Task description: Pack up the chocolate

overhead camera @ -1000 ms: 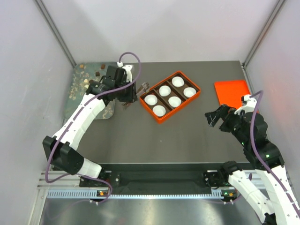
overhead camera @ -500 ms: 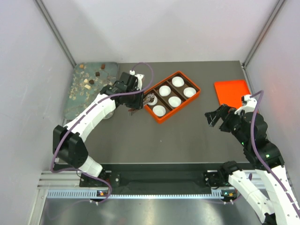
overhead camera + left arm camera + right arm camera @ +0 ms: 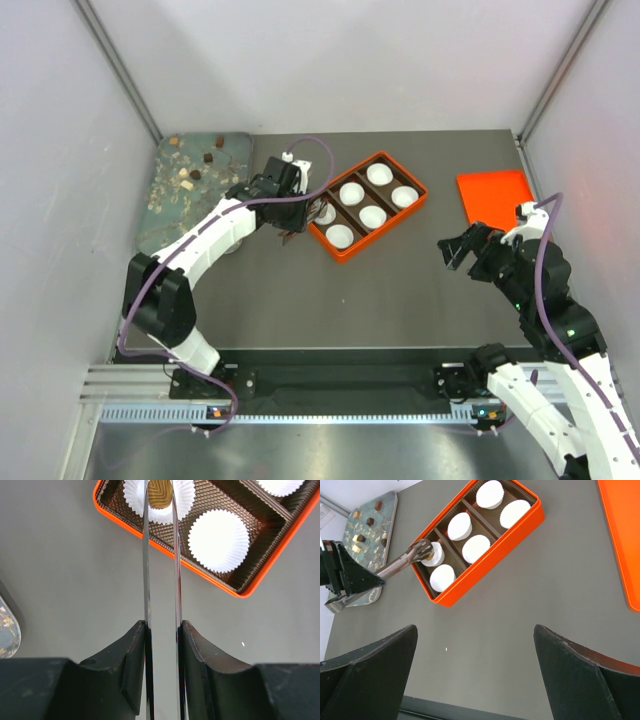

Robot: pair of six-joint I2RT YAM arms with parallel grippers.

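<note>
One tan chocolate (image 3: 160, 492), pinched in tongs (image 3: 146, 580) clamped by the half-closed left gripper (image 3: 162, 630), should be lowered squarely into the paper cup (image 3: 132, 495) before release.

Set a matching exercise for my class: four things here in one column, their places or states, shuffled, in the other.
1 tongs
2 chocolate
3 lid
4 right gripper

A open, holding nothing
B flat on the table, far right
C held in the left gripper
D between the tong tips, over a cup

Pairs: 1-C, 2-D, 3-B, 4-A
</note>
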